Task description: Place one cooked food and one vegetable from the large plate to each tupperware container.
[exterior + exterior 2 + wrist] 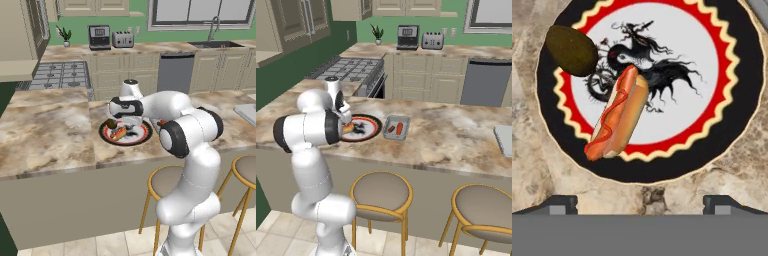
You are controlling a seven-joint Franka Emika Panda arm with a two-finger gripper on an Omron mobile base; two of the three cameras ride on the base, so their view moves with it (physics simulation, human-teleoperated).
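End effector [640, 202]: nearest my hand camera; I see its two dark tips spread wide apart with nothing between them, hanging above the near rim of the plate.
Large plate [732, 125]: I read it as lying flat on the marble worktop [532, 165], black rim, red ring, white centre with a dark ink-like pattern.
Dark oval food [571, 50]: left on the plate, a brownish lump lying across the black rim and red ring; I take it for the vegetable, though I cannot tell which kind.
Hot dog [618, 117]: mid-plate, lying slantwise, its lower end on the red ring, apart from the oval piece.
First container [396, 128]: in the right base view, just right of the plate, with two reddish pieces in it, so I judge that tray served.
Second container [504, 140]: far right on the worktop, at the picture's edge; I cannot see inside it.
Step in hand: I judge I am picking the second tray's share, hot dog first.
Next move: I would descend over the bun's middle, turn the tips to straddle its narrow width, then close.
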